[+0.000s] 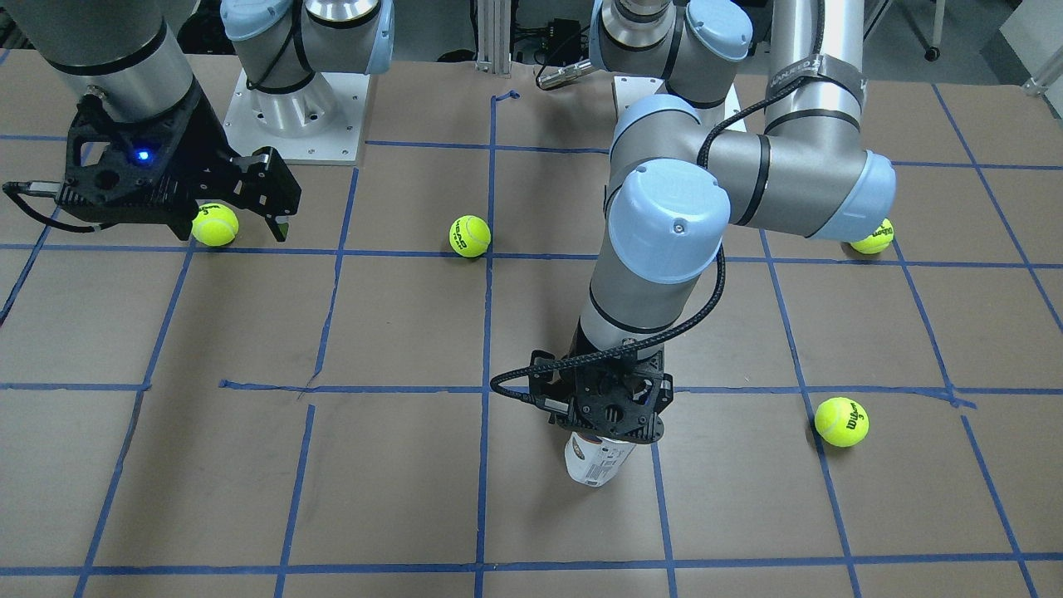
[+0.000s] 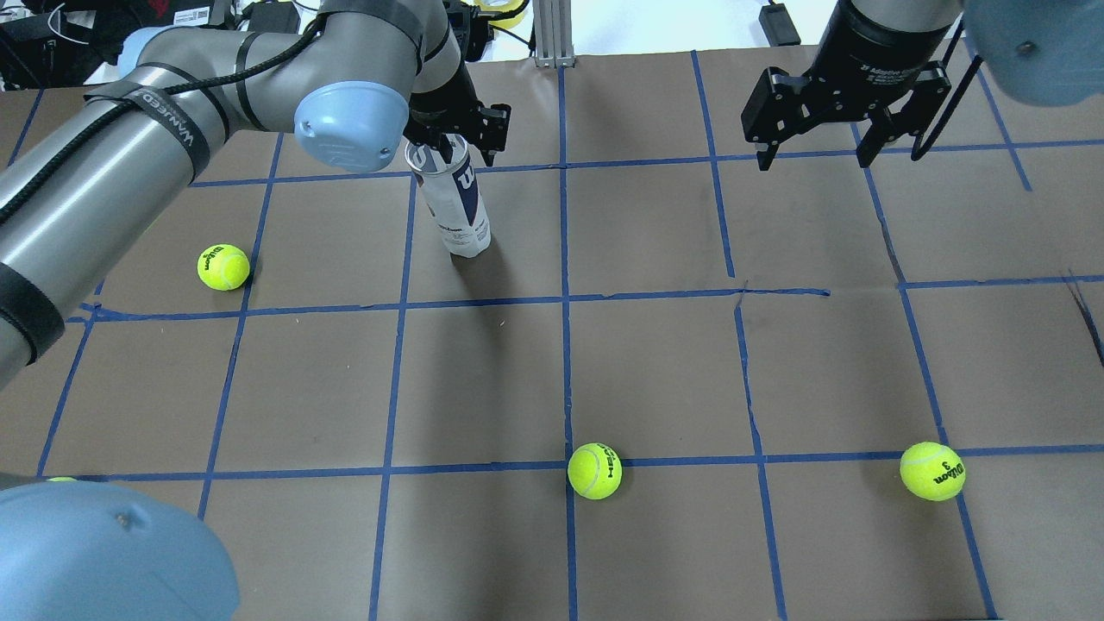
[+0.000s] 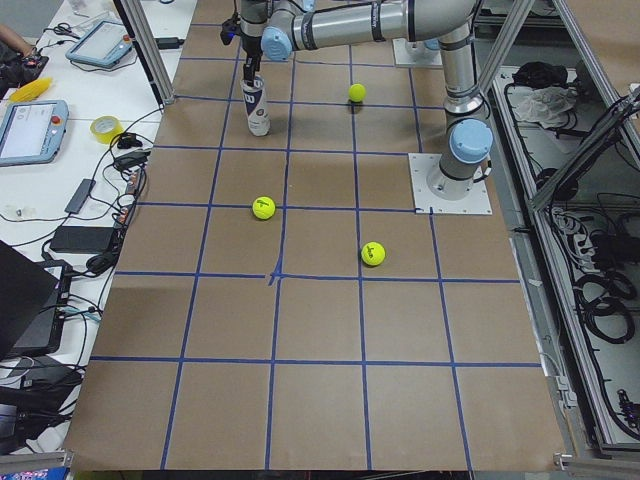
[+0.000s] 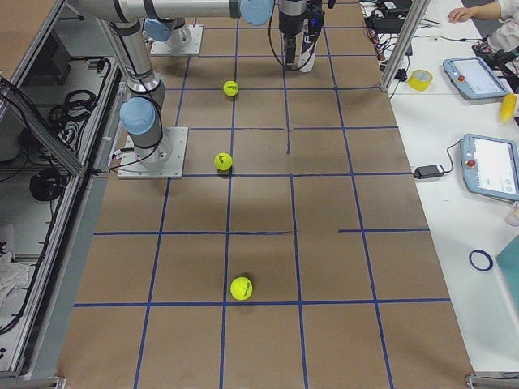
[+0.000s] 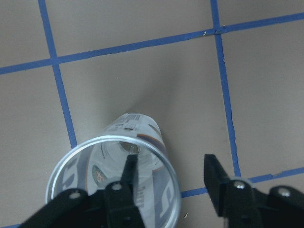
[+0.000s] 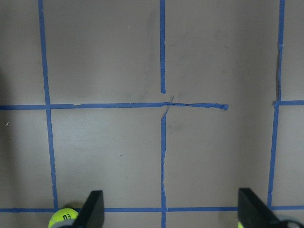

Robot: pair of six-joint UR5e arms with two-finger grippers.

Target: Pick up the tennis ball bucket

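Note:
The tennis ball bucket (image 2: pixel 460 207) is a clear tube with a white and navy label. It stands upright with its mouth open on the far left part of the table, and also shows in the front view (image 1: pixel 596 461). My left gripper (image 2: pixel 466 148) is at the tube's top and is open. In the left wrist view (image 5: pixel 171 161) one finger (image 5: pixel 129 167) is inside the mouth and the other (image 5: pixel 212 168) is outside the rim (image 5: pixel 76 154), with a gap to the wall. My right gripper (image 2: pixel 811 159) hangs open and empty, high over the far right.
Tennis balls lie on the brown table with blue tape lines: one left of the tube (image 2: pixel 223 267), one at near centre (image 2: pixel 594 471), one at near right (image 2: pixel 931 471), and one by the left arm's elbow (image 1: pixel 874 239). The arm bases (image 1: pixel 291 116) stand at the table's near edge.

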